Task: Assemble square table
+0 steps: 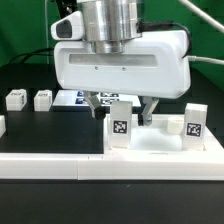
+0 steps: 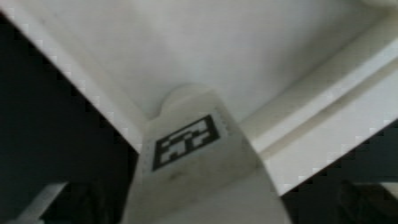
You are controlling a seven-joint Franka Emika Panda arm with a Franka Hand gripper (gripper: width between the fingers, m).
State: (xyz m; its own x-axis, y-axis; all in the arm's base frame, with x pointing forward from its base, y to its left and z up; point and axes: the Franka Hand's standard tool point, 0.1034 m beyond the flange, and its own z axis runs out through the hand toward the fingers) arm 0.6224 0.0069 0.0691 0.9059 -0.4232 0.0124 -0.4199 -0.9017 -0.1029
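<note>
The square table's white slab point(image 1: 160, 148) lies flat at the front, towards the exterior view's right. Two tagged white leg posts stand upright on it: one point(image 1: 119, 126) near its left corner, the other point(image 1: 193, 124) near its right corner. My gripper point(image 1: 122, 107) hangs open over the left post, a finger point(image 1: 96, 103) on each side and a gap between the fingers and the post. In the wrist view that post point(image 2: 192, 160) rises from the slab point(image 2: 196, 50) straight towards the camera, between my gripper point(image 2: 210, 208) fingers. Two more leg posts point(image 1: 15, 98) point(image 1: 42, 99) lie loose on the black table.
The marker board point(image 1: 72, 98) lies flat behind the slab, partly hidden by my gripper. A long white bar point(image 1: 45, 165) lies along the front at the exterior view's left, butting against the slab.
</note>
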